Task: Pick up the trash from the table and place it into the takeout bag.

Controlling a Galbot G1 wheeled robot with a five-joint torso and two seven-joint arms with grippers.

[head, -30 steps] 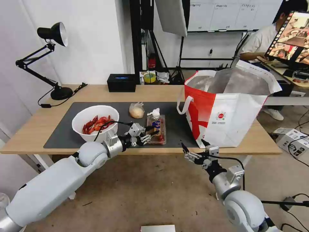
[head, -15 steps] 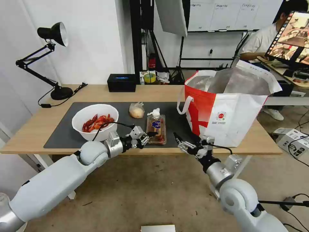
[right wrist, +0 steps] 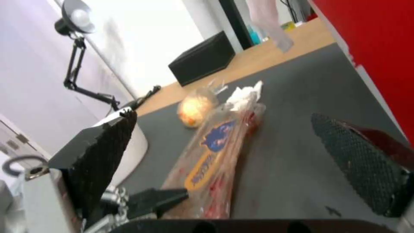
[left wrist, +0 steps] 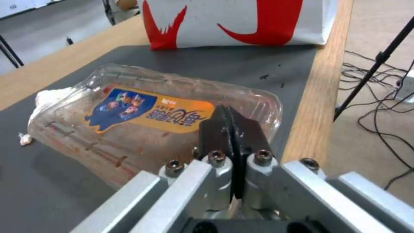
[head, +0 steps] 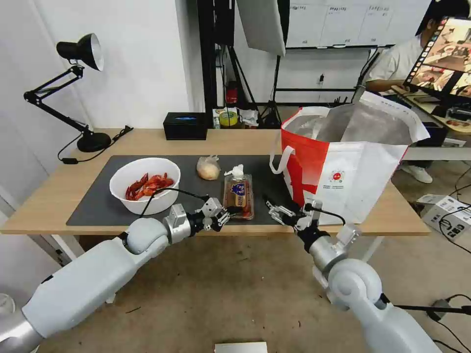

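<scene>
Clear tray lies between clenched left pincer and released right pincer.

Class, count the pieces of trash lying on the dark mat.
4: bowl of shells at left, small bag mid-back, tissue touching the tray's far end, tray in the middle. The tote may hide more.

on the table the mat carries the bowl at left, the tray mid, the small bag behind it, the takeout bag at right.
</scene>
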